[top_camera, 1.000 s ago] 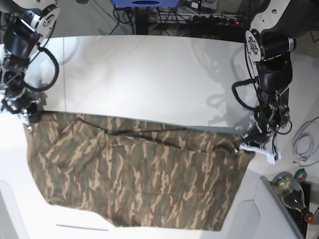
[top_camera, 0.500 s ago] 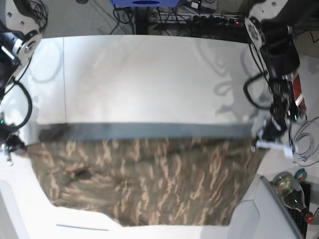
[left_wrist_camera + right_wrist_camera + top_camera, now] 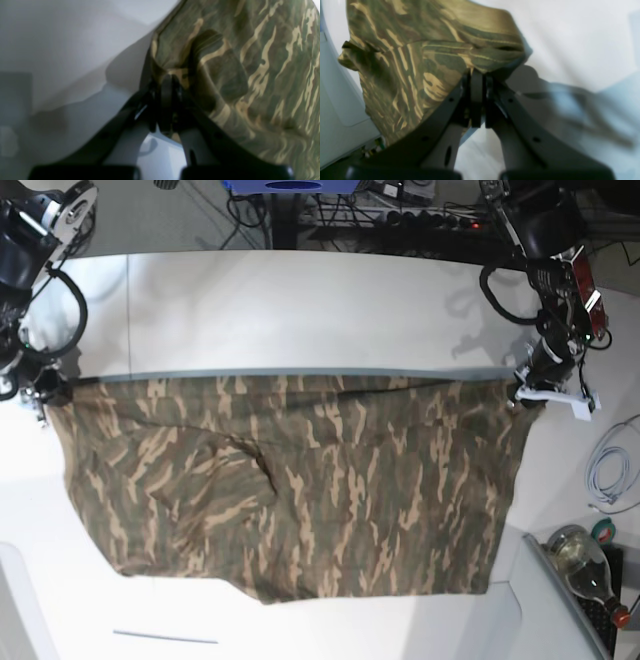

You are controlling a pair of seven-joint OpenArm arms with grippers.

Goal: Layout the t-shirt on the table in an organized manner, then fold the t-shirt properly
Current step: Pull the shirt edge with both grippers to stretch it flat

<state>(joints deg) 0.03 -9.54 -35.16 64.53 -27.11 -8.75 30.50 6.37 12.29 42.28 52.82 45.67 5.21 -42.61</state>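
Observation:
The camouflage t-shirt (image 3: 290, 480) is stretched wide between my two grippers over the near half of the white table (image 3: 300, 310). Its far edge is pulled into a straight line that throws a grey shadow strip, and its near part lies on the table. My left gripper (image 3: 522, 392) is at the right end of that edge, shut on a pinch of cloth (image 3: 167, 80). At the left end, my right gripper (image 3: 45, 392) is shut on the other corner (image 3: 476, 75). A small crease sits left of the shirt's middle (image 3: 255, 455).
A glass bottle (image 3: 585, 565) and a coil of white cable (image 3: 610, 470) lie off the table's right side. Dark cables and a power strip (image 3: 420, 220) run behind the far edge. White raised panels (image 3: 520, 610) flank the front corners.
Both grippers have carried the shirt's held edge farther up the table, away from the front. The cloth has gone from slack and wrinkled to taut and spread.

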